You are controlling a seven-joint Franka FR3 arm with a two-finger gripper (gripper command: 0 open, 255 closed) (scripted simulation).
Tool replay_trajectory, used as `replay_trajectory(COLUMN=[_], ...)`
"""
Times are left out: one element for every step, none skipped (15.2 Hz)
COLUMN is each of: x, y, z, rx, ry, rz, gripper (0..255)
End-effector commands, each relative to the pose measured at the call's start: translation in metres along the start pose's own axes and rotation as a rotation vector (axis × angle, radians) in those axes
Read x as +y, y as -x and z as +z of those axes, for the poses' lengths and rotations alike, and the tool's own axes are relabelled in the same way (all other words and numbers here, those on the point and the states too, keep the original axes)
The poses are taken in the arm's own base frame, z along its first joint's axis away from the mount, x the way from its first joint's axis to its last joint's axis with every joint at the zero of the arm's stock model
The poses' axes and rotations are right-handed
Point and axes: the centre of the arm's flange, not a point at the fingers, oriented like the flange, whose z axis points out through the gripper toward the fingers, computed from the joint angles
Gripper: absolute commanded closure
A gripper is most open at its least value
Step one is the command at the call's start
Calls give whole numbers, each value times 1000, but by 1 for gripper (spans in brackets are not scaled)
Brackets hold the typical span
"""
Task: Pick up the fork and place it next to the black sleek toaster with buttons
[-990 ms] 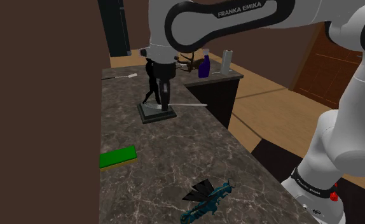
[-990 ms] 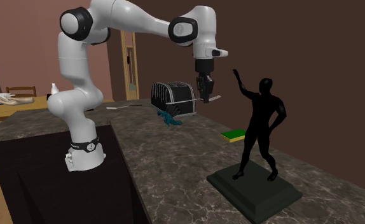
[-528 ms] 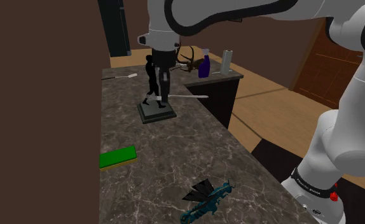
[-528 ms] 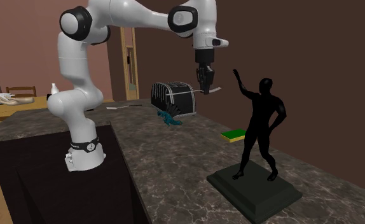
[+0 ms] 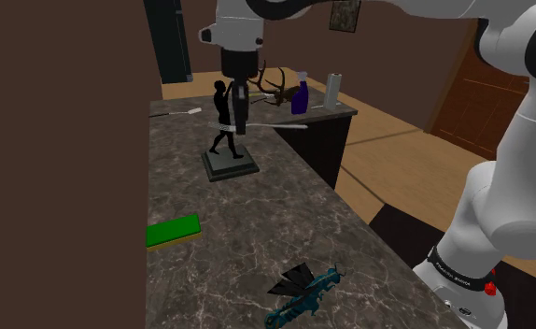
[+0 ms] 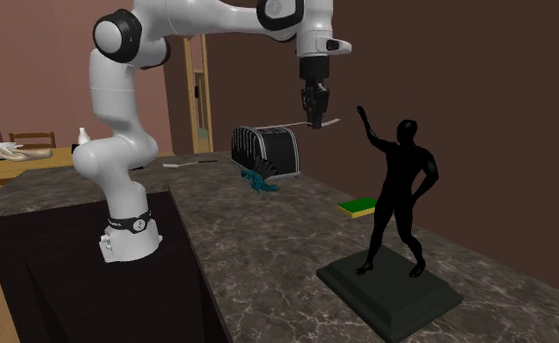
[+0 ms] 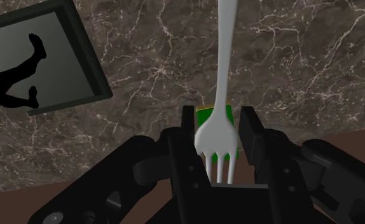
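The counter (image 5: 247,215) is dark brown stone with thin white veins all over. The fork (image 7: 222,95) is plain pale grey and the gripper (image 6: 315,117) is all black. The statue (image 6: 399,185) is solid black on a dark grey base (image 6: 390,287). There's also a green pad (image 5: 173,231) with a yellowish edge, a teal toy (image 5: 303,290), a black toaster (image 6: 266,148) and a purple-blue bottle (image 5: 300,96).

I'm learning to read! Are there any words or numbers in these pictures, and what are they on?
No text here can be read clearly.
Black band at the foot of the arm: tiny white lettering, too small to read in the shoulder view and in the second exterior view.
Fork, toaster, statue: nothing written on them that I can see.
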Motion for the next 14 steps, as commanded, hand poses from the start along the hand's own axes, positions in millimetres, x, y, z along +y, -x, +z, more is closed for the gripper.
replay_trajectory(x=[-1,-12,-23,-34,-45,-56,-67,-78,-89,-100,-111,-122,-133,-144], y=[-1,6,14,21,28,35,43,50,57,64,72,79,86,93], z=[-7,-7,-7,-7,-8,-8,-8,-8,-8,-8,-8,-9,-9,-9], rx=[-1,-1,-1,-1,-1,-1,-1,-1,-1,-1,-1,-1,-1,-1], ry=[0,0,0,0,0,0,0,0,0,0,0,0,0,0], rz=[0,0,0,0,0,0,0,0,0,0,0,0,0,0], gripper=[255,255,255,255,255,255,255,255,255,255,255,255,255,255])
